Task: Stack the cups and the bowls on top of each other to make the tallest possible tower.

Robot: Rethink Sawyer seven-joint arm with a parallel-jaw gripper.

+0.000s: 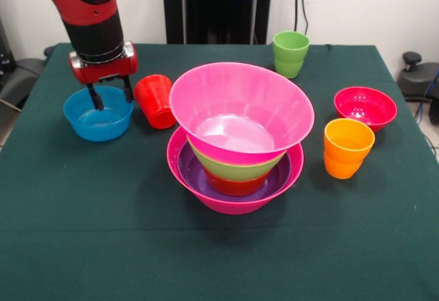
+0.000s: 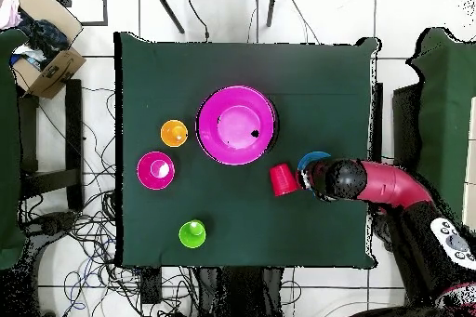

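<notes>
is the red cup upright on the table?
No. In the front view the red cup lies tipped on its side beside the blue bowl.

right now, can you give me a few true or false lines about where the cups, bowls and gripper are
1. The gripper hangs over the blue bowl with its fingers apart. True.
2. The red cup stands upright. False: it is tipped on its side, beside the blue bowl.
3. The tower is topped by a tilted hot-pink bowl. True.
4. The orange cup sits inside the crimson bowl. False: it stands on the table next to that bowl.
5. The green cup is stacked on the tower. False: it stands alone near the table's far edge in the front view.
</notes>
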